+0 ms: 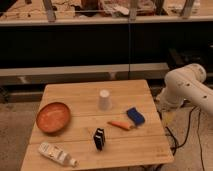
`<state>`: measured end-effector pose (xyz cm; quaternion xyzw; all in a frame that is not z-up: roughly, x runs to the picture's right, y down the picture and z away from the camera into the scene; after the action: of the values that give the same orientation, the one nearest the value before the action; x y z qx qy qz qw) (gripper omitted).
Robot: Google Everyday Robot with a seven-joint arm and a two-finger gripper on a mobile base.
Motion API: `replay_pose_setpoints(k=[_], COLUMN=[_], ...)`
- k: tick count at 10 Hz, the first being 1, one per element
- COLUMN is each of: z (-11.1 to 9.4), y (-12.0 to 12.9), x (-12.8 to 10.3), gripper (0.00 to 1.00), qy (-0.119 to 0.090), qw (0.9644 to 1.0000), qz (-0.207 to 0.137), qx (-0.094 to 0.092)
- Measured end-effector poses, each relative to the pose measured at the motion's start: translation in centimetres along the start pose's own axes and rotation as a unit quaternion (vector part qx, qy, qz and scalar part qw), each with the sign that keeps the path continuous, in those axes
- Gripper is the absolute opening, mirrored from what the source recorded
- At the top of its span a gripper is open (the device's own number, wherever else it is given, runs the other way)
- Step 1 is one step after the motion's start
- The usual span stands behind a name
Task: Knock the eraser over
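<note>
Black rectangular eraser stands upright on wooden table; claw in frame.

My arm is white; my claw is faintly in view. On the pale wood surface: black eraser with a lighter stripe, white cup, blue sponge, orange bowl.

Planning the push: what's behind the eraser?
Behind the eraser, not touching, stands the white cup; the eraser's far face is hidden. The gripper is faintly in view below the end of the arm.
</note>
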<state>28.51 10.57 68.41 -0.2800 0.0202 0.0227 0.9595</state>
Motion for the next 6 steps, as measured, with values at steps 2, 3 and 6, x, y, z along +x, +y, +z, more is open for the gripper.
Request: replay_pose_setpoints(k=[2, 3, 6], z=[0.1, 0.2, 0.4], y=[0.1, 0.3, 0.5], x=[-0.1, -0.3, -1.1], gripper=[0.8, 0.8, 0.8], qy=[0.0, 0.0, 0.001], qw=[1.0, 1.0, 1.0], qz=[-0.001, -0.003, -0.008], qx=[-0.001, -0.002, -0.001])
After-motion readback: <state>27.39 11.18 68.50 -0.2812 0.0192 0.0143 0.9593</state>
